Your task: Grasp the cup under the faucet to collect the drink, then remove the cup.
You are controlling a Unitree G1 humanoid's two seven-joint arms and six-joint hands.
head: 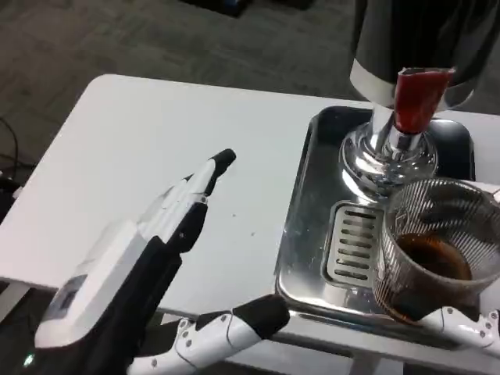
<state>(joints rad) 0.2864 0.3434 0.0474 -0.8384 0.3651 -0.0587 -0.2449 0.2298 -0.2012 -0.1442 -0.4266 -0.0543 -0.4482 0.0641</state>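
Observation:
A ribbed clear glass cup (437,250) holding dark brown drink hangs over the front right of the steel drip tray (308,226), to the right of the faucet with its red handle (416,98). My right hand (461,322) grips the cup around its side, from the right; a white thumb lies against its near side. My left hand (156,269) hovers over the white table (148,133) at the left, fingers spread, holding nothing.
The dispenser's chrome base (387,160) stands at the back of the tray, with the dark urn body (422,35) above it. A slotted grate (351,242) lies in the tray just left of the cup. Grey carpet lies beyond the table.

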